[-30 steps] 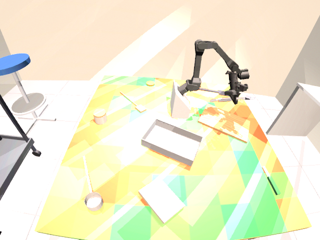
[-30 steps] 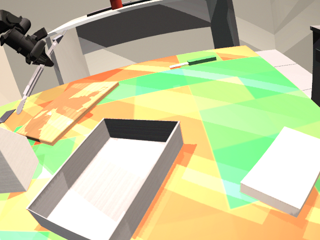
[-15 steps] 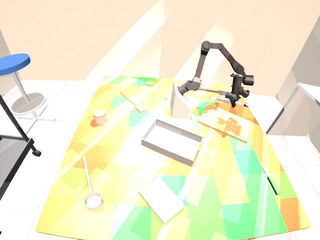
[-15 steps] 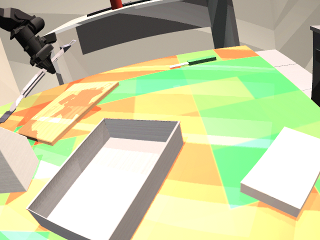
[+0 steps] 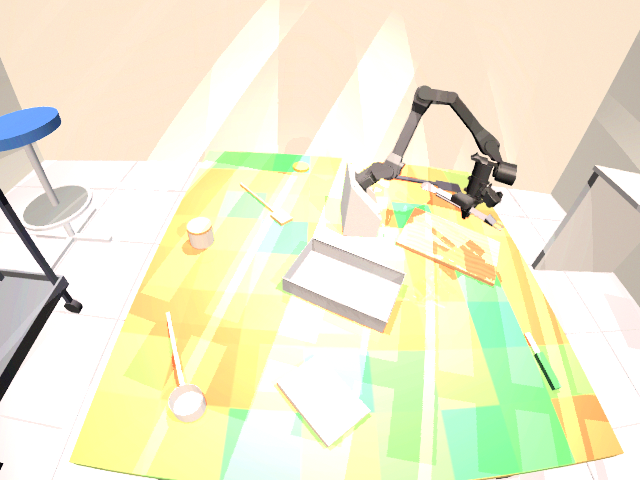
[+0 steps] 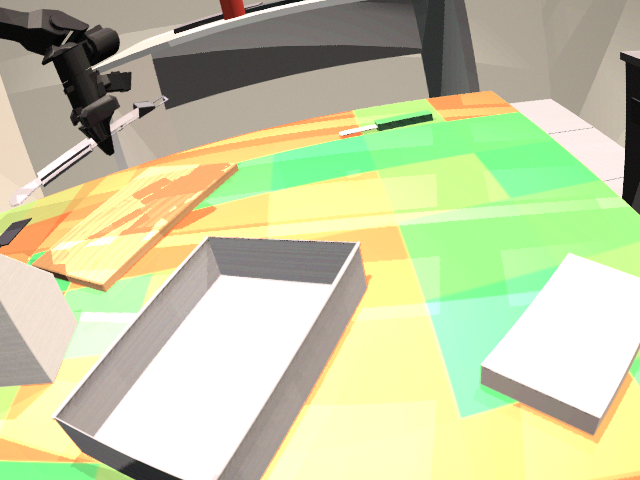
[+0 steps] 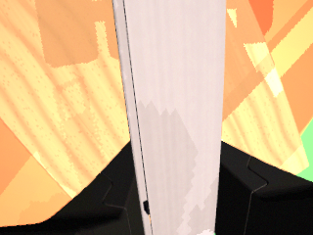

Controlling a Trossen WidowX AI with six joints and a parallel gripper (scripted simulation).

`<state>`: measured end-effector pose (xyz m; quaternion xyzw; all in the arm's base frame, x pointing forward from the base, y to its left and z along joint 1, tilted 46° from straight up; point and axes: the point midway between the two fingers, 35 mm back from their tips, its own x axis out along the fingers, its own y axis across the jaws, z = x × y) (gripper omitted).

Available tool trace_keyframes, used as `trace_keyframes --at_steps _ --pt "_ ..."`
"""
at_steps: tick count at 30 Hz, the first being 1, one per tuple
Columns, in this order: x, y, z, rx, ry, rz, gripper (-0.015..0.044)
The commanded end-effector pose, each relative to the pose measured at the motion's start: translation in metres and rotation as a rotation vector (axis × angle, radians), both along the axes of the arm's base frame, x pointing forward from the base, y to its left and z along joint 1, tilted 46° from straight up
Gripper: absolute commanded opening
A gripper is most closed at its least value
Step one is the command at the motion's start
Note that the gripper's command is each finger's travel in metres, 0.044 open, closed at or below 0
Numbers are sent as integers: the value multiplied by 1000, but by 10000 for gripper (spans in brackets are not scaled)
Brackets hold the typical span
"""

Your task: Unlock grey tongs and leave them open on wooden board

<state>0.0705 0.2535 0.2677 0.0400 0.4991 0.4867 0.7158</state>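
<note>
My gripper [image 5: 466, 210] [image 6: 107, 144] [image 7: 166, 140] is shut on the grey tongs [image 5: 440, 193] [image 6: 64, 163] [image 7: 173, 73] near the middle of their length. They are held in the air above the far edge of the wooden board [image 5: 439, 235] [image 6: 155, 196] [image 7: 73, 103]. In the exterior view the tongs slant, with the rounded tips low at the left and the end with the dark block and loop higher at the right. The two arms look close together; the lock's state cannot be told. The grey roasting tin [image 5: 330, 304] [image 6: 320, 335] stands apart from the tongs.
A grey wedge-shaped block [image 5: 359, 211] [image 6: 25, 315] stands left of the board. A green-handled knife [image 5: 546, 369] [image 6: 404, 121] lies near the table edge. A white slab [image 5: 325, 403] [image 6: 563, 330], a saucepan [image 5: 187, 403], a jar [image 5: 200, 235] and a spatula [image 5: 280, 217] are farther off.
</note>
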Motion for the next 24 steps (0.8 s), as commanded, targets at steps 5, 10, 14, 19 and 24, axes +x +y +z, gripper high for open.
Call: trace_keyframes --at_steps 5,10,14,19,24 --pt "6 3 2 -12 125 40 -150" --pt "6 3 2 -12 137 43 -150" --pt "6 3 2 -12 137 43 -150" --pt "7 7 -1 -12 137 43 -150" --pt "7 14 -6 -12 137 43 -150"
